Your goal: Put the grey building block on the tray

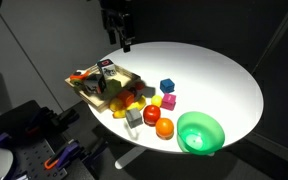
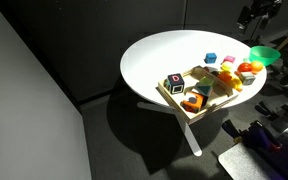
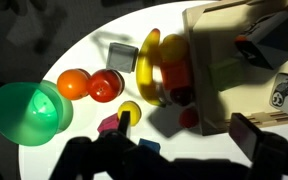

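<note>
At the table's (image 1: 219, 75) near edge in an exterior view, the grey building block (image 1: 133, 117) lies just off the tray (image 1: 82, 88). The wrist view also shows its plain, dull cube faces. Farther back, the gripper (image 1: 122, 42) hangs above, fingers spread, empty.

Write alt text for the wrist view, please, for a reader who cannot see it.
A grey block lies on a round white table, outside the wooden tray at the right. Near it are a red fruit and an orange fruit, with a green bowl at the left.
</note>
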Controlling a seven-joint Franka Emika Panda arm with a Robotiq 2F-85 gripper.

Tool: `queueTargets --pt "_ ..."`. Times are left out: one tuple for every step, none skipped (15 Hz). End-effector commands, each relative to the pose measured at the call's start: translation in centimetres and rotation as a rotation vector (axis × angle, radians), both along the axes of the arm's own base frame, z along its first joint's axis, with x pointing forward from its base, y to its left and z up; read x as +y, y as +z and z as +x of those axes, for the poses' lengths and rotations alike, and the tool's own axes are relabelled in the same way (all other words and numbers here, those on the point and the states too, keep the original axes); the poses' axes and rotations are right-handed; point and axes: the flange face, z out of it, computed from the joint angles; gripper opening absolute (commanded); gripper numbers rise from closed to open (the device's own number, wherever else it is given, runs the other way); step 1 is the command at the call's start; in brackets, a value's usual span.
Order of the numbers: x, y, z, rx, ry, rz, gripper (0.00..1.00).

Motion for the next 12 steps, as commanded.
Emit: queueTargets --pt "-1.2 -2.1 0.5 0.021 -0.061 -0.038 1.00" --pt "-1.4 -2.8 0.6 0.031 -0.073 -0.039 1.00" --pt "-1.7 -3.6 0.6 0.040 -0.081 -0.034 1.00" --pt "-1.9 -4.4 0.7 0.047 -0.090 -0.032 1.00" --pt "-2.2 -5.2 0.7 0.054 -0.091 -0.027 1.00" --pt "-2.5 -6.0 0.8 0.063 -0.092 -0.024 1.00" --pt "-2.8 -6.8 0.8 0.070 -0.095 -0.025 1.00" --pt "-3.1 -7.6 0.8 0.079 -0.098 -0.023 1.00" --pt "-3.4 -8.4 0.8 0.078 -0.104 -0.023 1.00" --pt "-3.7 -9.1 0.9 0.072 -0.107 -0.023 1.00" --pt "-3.9 -9.9 1.0 0.065 -0.108 -0.020 1.00" --pt "-4.2 -10.6 1.1 0.060 -0.110 -0.017 1.00"
